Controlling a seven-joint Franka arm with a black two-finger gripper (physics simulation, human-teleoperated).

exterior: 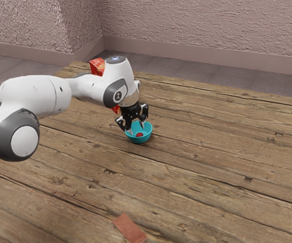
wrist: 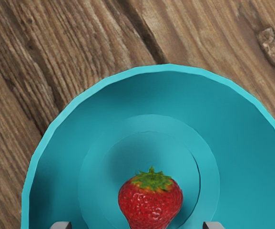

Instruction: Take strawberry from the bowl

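Note:
My black gripper (exterior: 137,128) is at the rim of the teal bowl (exterior: 146,137), its two fingers spread open over the bowl's mouth. Inside the bowl, on its bottom, lies the red strawberry (exterior: 139,134). Seen from the hand, the strawberry (wrist: 150,200) has its green leaves up in the picture and rests on the floor of the bowl (wrist: 242,124). The fingertips of my gripper (wrist: 137,226) stand at either side of the berry with space between, touching nothing that I can see.
A red and orange package (exterior: 97,66) stands behind the arm, partly hidden by it. A flat reddish-brown block (exterior: 129,228) lies near the front edge of the exterior view. The wooden table (exterior: 211,152) stretches around the bowl, with walls beyond it.

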